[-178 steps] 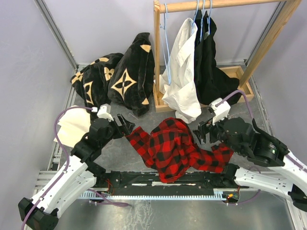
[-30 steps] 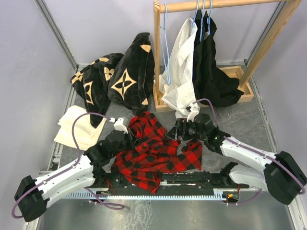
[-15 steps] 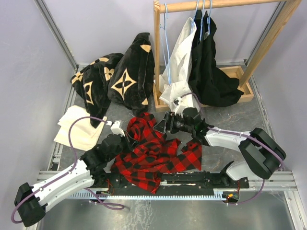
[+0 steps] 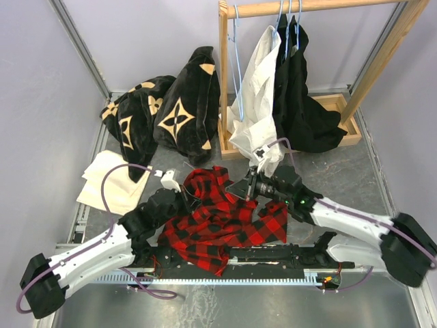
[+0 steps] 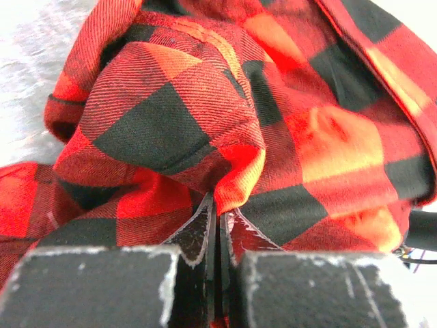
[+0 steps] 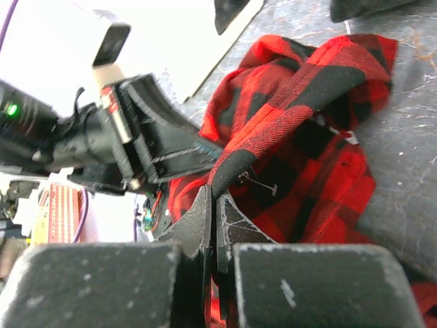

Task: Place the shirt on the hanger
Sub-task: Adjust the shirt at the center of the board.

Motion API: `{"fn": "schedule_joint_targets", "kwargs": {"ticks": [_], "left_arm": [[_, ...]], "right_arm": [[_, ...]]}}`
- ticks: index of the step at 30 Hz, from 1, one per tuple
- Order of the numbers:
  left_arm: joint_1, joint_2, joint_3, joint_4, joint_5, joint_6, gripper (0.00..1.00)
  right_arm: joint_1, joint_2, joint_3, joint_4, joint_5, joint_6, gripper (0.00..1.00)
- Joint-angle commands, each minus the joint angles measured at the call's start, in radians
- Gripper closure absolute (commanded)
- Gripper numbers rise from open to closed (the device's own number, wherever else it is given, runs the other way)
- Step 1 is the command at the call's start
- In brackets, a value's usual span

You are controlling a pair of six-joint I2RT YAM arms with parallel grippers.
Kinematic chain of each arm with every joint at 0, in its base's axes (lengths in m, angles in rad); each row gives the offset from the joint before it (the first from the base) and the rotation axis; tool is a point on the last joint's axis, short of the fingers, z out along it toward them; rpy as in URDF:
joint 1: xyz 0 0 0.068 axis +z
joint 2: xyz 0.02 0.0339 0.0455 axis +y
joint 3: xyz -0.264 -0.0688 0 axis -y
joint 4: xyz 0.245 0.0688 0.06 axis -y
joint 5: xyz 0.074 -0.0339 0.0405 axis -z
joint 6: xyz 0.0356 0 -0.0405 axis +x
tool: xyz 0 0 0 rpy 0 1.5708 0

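Note:
The red-and-black plaid shirt (image 4: 222,222) lies crumpled on the table between the two arms. My left gripper (image 4: 190,199) is shut on a fold at the shirt's left side. In the left wrist view its jaws (image 5: 218,213) pinch a plaid fold of the shirt (image 5: 205,109). My right gripper (image 4: 240,189) is shut on the shirt's upper edge. The right wrist view shows this gripper (image 6: 214,199) clamping a hemmed edge of the shirt (image 6: 307,137). The light-blue wire hanger (image 4: 236,65) hangs bare at the left end of the rail, behind both grippers.
A wooden clothes rail (image 4: 314,7) at the back right carries a white shirt (image 4: 256,109) and a black garment (image 4: 304,109). Black fabric with tan flower motifs (image 4: 171,109) is heaped at the back left. A white cloth (image 4: 109,183) lies by the left arm.
My right gripper has gone from open to shut on the shirt's upper edge and moved left toward the middle. The left gripper has closed on the shirt too.

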Motion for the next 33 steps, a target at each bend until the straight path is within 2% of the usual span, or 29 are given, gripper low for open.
{"fn": "schedule_joint_targets", "kwargs": {"ticks": [1,6,10,18,25,29,33], "left_arm": [[0.002,0.106,0.067,0.089,0.008,0.018,0.97],[0.003,0.257,0.165,0.197,0.072,0.063,0.97],[0.003,0.388,0.3,0.239,0.123,0.126,0.97],[0.011,0.542,0.596,0.187,0.134,0.254,0.97],[0.047,0.622,0.827,0.127,0.188,0.323,0.97],[0.071,0.629,0.832,0.102,0.177,0.333,0.97],[0.117,0.571,0.699,0.102,0.17,0.29,0.93]], "right_arm": [[0.036,-0.253,-0.003,-0.108,0.119,-0.076,1.0],[0.06,-0.47,0.054,-0.259,0.183,-0.135,1.0],[0.074,-0.527,0.165,-0.333,0.176,-0.187,1.0],[0.09,-0.466,0.482,-0.444,0.125,-0.345,1.0],[0.09,-0.365,0.72,-0.427,0.078,-0.421,1.0],[0.093,-0.315,0.744,-0.403,0.04,-0.409,1.0],[0.122,-0.296,0.629,-0.34,0.058,-0.362,1.0]]}}
